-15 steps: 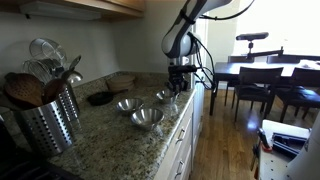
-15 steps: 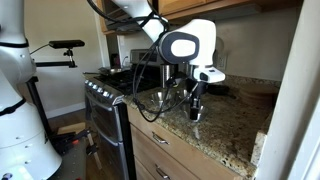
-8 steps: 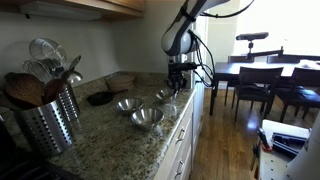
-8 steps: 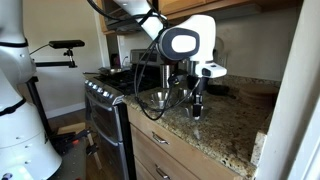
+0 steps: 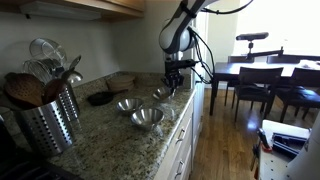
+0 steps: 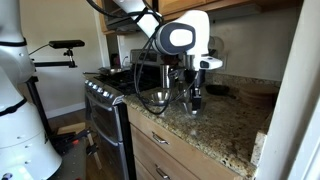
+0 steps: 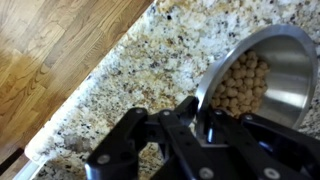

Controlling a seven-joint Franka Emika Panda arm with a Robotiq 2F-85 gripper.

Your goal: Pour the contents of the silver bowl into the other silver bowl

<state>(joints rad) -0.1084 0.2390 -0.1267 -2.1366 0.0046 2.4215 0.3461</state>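
In the wrist view my gripper (image 7: pixel 188 118) is shut on the rim of the silver bowl (image 7: pixel 262 70). The bowl is small and shiny, holds round tan chickpeas, and is tilted above the speckled granite counter. In an exterior view the gripper (image 5: pixel 173 86) holds this bowl (image 5: pixel 163 94) just above the counter near its end. The other silver bowl (image 5: pixel 126 104), the same size, stands on the counter further along. In the exterior view with the stove the gripper (image 6: pixel 196 99) hangs over the counter, and the held bowl is hard to make out.
A wider steel bowl (image 5: pixel 147 118) sits by the counter's front edge. A dark dish (image 5: pixel 100 98) lies near the wall. A perforated steel utensil holder (image 5: pixel 45 120) stands further along. The counter edge drops to wood floor (image 7: pixel 50 60). A stove (image 6: pixel 105 95) adjoins the counter.
My gripper has risen a little with the silver bowl in it. The other bowls have not moved.
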